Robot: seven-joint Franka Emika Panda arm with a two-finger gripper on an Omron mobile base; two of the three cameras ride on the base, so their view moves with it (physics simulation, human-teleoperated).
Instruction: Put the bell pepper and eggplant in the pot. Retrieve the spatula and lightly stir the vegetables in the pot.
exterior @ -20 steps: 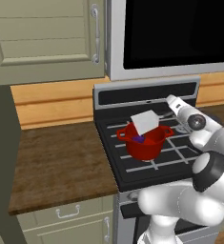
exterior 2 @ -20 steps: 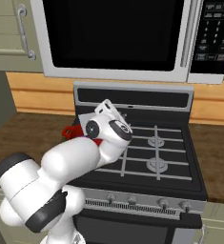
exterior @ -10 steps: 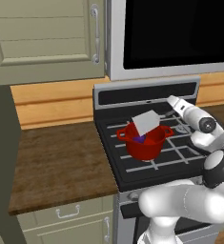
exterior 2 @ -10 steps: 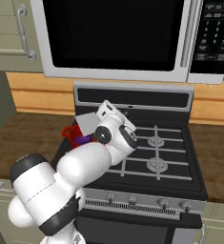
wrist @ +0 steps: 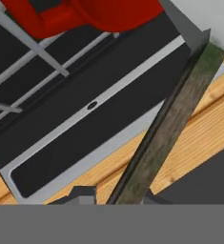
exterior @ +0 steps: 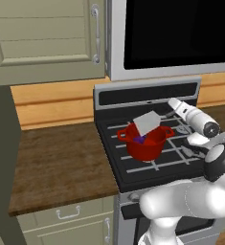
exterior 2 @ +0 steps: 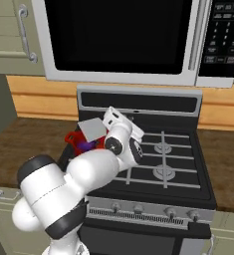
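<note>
Reaching out from the tool, the spatula runs its long handle down and away to the pale blade, which stands tilted over the mouth of the red pot on the near-left burner of the stove. The tool's tips sit close together on the handle, gripping it. A purple eggplant lies inside the pot under the blade (the pepper I cannot make out). Open grates lie beside the pot toward the arm, so the stroke has room.

Spatula blade across pot mouth
</note>
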